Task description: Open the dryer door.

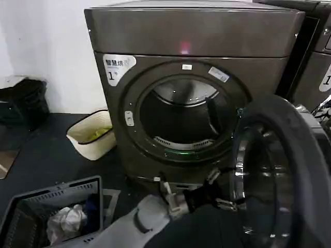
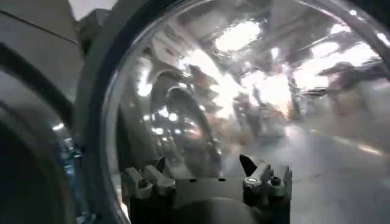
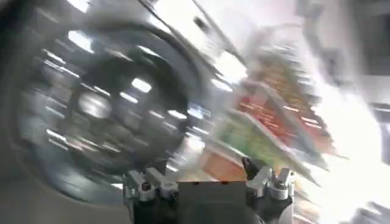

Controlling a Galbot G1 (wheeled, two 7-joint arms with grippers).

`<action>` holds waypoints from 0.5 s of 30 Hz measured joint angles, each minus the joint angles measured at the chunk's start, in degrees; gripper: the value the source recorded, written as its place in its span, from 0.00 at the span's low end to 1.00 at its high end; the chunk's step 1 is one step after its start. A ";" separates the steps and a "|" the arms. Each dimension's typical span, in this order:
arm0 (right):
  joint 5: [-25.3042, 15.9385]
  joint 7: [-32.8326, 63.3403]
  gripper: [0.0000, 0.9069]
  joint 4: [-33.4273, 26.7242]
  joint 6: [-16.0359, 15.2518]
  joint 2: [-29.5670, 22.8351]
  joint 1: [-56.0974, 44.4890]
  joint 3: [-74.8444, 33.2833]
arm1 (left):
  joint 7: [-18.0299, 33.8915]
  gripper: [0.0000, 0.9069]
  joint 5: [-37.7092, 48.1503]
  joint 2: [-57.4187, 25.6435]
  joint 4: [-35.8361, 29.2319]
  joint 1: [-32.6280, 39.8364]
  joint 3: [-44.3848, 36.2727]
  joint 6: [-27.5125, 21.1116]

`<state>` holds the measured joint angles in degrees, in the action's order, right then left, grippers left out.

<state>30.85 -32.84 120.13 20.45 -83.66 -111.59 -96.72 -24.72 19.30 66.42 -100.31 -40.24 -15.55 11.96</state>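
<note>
The bronze-grey dryer stands in front of me with its drum opening uncovered. The dryer door hangs swung out to the right, its inner glass bowl facing left. My left arm reaches up from the bottom centre. My left gripper sits at the door's lower inner edge. In the left wrist view this gripper is open, with the door's glass close ahead and nothing between its fingers. My right gripper is open and faces a blurred round chrome-rimmed front.
A grey laundry basket holding cloth stands at the lower left. A cream basket sits on the floor left of the dryer. A second grey machine stands at the right. A dark bundle lies far left.
</note>
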 joint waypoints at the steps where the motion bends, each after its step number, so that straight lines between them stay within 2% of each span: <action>1: -1.89 3.45 1.00 -0.13 -0.80 -0.93 0.19 -0.80 | 0.19 1.00 -0.18 0.60 0.34 0.44 -0.73 0.01; 8: -12.69 24.16 1.00 -1.34 -8.45 -7.20 2.31 -5.58 | 1.26 1.00 -2.23 4.13 2.58 2.43 -5.00 -0.37; 11: -15.50 30.25 1.00 -2.21 -11.65 -8.60 3.81 -8.00 | 1.43 1.00 -4.31 5.84 3.44 2.65 -5.76 -0.58; 15: -16.57 36.33 1.00 -3.94 -16.29 -8.57 6.44 -12.77 | 1.90 1.00 -5.71 8.43 4.73 3.04 -6.79 -1.32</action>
<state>14.28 3.49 116.18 4.16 -92.22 -105.15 -109.49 -22.82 13.59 74.85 -95.58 -37.20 -22.35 10.64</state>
